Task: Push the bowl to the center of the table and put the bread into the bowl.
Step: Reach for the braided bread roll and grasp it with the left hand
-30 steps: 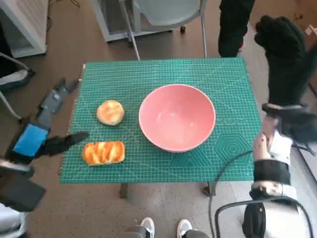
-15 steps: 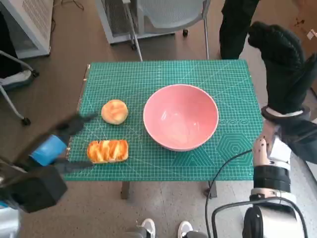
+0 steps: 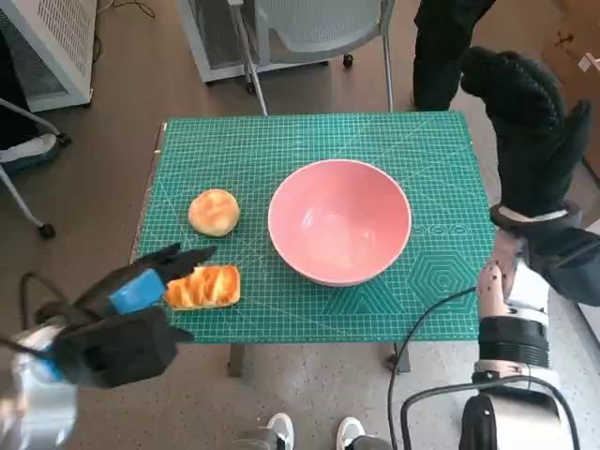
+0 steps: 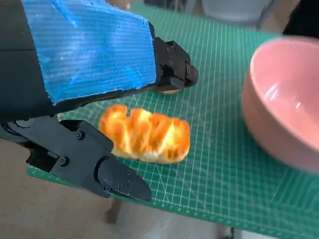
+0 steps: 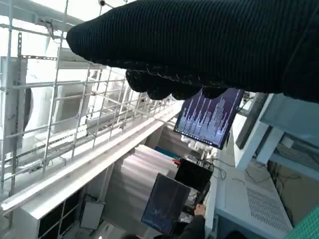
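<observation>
A pink bowl (image 3: 339, 220) stands near the middle of the green mat (image 3: 441, 281); its side shows as the bowl (image 4: 286, 99) in the left wrist view. A striped oblong bread (image 3: 206, 286) lies near the mat's front left corner, and a round bun (image 3: 214, 212) lies behind it. My left hand (image 3: 141, 289) hovers at that corner with its fingers spread on either side of the oblong bread (image 4: 144, 133), holding nothing. My right hand (image 3: 530, 122) in the black glove is raised high off the table's right side, empty; the glove (image 5: 209, 45) faces the room.
A chair (image 3: 309, 33) stands behind the table and a person's dark legs (image 3: 441, 52) are at the back right. A white rack (image 3: 47, 42) is at the far left. A cable (image 3: 422, 319) crosses the mat's front right corner. A monitor (image 5: 207, 119) shows in the right wrist view.
My left hand has come down and turned at the table's front left corner, beside the oblong bread. The camera shifted slightly. The right hand stays raised.
</observation>
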